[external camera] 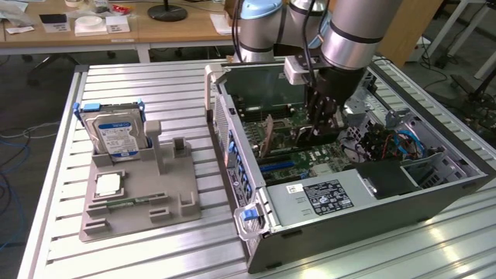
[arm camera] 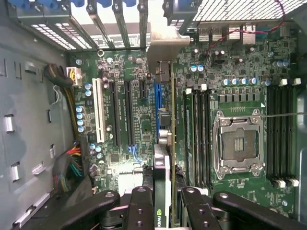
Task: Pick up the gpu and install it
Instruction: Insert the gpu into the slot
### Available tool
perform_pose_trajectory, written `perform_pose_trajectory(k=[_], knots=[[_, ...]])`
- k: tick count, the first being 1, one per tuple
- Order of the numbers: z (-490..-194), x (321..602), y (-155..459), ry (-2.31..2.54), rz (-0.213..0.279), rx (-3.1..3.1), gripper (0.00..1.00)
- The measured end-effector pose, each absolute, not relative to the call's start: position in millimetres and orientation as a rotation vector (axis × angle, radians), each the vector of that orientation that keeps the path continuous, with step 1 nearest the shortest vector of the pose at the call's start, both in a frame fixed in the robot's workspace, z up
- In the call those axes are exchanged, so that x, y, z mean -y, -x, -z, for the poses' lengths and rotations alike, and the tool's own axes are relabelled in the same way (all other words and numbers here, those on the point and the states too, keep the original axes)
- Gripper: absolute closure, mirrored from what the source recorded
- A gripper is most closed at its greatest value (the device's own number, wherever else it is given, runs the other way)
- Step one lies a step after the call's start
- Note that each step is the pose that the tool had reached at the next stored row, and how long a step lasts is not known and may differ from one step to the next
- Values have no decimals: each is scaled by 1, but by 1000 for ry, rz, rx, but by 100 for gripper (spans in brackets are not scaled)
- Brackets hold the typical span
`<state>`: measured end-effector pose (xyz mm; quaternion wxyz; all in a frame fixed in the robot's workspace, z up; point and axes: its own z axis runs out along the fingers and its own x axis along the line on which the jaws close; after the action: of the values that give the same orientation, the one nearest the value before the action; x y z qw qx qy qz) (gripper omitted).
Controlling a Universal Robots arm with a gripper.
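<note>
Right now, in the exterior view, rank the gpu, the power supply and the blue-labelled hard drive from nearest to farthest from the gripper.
1. gpu: gripped by the gripper, inside the computer case.
2. power supply: also inside the case, at its end nearer the camera.
3. hard drive: outside the case, upright in the grey holder on the exterior view's left.

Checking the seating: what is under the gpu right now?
Under the gpu, gripped by the gripper, lies the green motherboard, with a blue slot beside its edge. The card hides whether its connector sits in a slot.
</note>
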<state>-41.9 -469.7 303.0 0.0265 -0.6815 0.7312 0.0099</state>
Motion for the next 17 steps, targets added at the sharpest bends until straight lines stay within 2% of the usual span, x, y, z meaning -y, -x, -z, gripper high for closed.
perform_pose_trajectory(k=[17], knots=[[-281, 470, 44, 2106, -30, -2260, 73]])
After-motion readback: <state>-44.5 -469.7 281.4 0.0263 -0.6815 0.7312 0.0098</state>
